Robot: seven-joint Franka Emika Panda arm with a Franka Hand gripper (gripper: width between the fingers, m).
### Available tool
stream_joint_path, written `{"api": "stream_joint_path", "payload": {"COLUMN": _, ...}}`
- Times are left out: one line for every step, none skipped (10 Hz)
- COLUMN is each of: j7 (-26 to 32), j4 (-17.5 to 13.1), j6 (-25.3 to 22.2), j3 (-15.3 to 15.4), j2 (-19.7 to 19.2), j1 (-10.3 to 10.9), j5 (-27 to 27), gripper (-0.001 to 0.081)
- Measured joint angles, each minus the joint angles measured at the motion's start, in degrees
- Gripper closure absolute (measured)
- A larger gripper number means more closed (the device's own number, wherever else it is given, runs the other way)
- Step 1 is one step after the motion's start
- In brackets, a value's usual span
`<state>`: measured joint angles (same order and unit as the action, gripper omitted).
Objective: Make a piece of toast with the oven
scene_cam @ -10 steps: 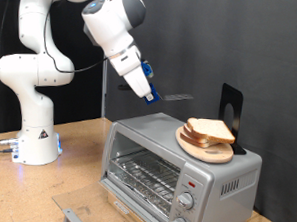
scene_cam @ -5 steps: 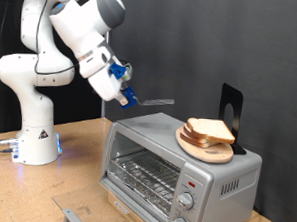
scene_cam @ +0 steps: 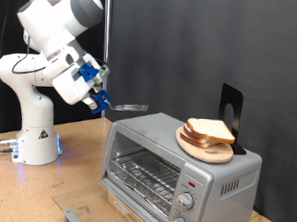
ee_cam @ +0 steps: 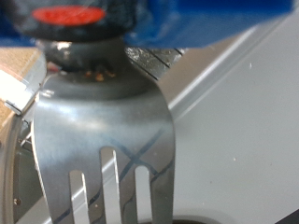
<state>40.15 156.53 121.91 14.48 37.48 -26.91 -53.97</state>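
The silver toaster oven stands on the wooden table at the exterior view's right, its wire rack showing through the front. On its top a round wooden board carries stacked slices of pale toast. My gripper is in the air to the left of the oven, above its top left corner, shut on a slotted metal spatula whose blade points towards the toast. The wrist view is filled by the spatula blade, with the grey oven top behind it.
A black stand rises behind the board. The robot's white base stands at the left on the table. A grey metal piece lies at the bottom edge. A dark curtain forms the background.
The arm has swung to the exterior view's left and slightly down, carrying the spatula away from the toast, from above the oven top to beyond its left edge.
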Motion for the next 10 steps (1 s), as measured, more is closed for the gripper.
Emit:
{"api": "stream_joint_path", "payload": {"j7": 0.56, "j4": -0.17, "j6": -1.09, "j3": -0.95, "j2": -0.10, "j1": -0.35, "j5": 0.56, "gripper": 0.0317}}
{"api": "stream_joint_path", "payload": {"j7": 0.50, "j4": -0.10, "j6": -0.99, "j3": -0.71, "j2": -0.10, "j1": -0.35, "j5": 0.56, "gripper": 0.0317}}
{"api": "stream_joint_path", "payload": {"j7": -0.80, "j4": -0.28, "j6": -1.62, "j3": -0.06, "j2": -0.08, "j1": -0.38, "j5": 2.78, "gripper": 0.0317}}
{"api": "stream_joint_path", "payload": {"j7": -3.66, "j4": -0.93, "j6": -1.89, "j3": 1.06, "j2": -0.03, "j1": -0.38, "j5": 3.79, "gripper": 0.0317}}
{"api": "stream_joint_path", "payload": {"j7": -6.68, "j4": -1.98, "j6": -1.86, "j3": 2.46, "j2": -0.05, "j1": -0.37, "j5": 4.20, "gripper": 0.0317}}
{"api": "stream_joint_path", "payload": {"j7": -9.63, "j4": -3.18, "j6": -1.42, "j3": 3.97, "j2": -0.16, "j1": -0.38, "j5": 4.28, "gripper": 0.0317}}
{"api": "stream_joint_path", "payload": {"j7": -11.89, "j4": -4.41, "j6": -0.63, "j3": 5.37, "j2": -0.47, "j1": -0.38, "j5": 4.28, "gripper": 0.0316}}
{"api": "stream_joint_path", "payload": {"j7": -13.74, "j4": -5.68, "j6": 0.38, "j3": 6.68, "j2": -1.22, "j1": -0.40, "j5": 4.30, "gripper": 0.0316}}
{"api": "stream_joint_path", "payload": {"j7": -15.43, "j4": -6.98, "j6": 1.10, "j3": 7.92, "j2": -2.41, "j1": -0.52, "j5": 4.93, "gripper": 0.0316}}
{"api": "stream_joint_path", "payload": {"j7": -17.28, "j4": -8.31, "j6": 2.13, "j3": 9.27, "j2": -3.90, "j1": -0.82, "j5": 5.87, "gripper": 0.0316}}
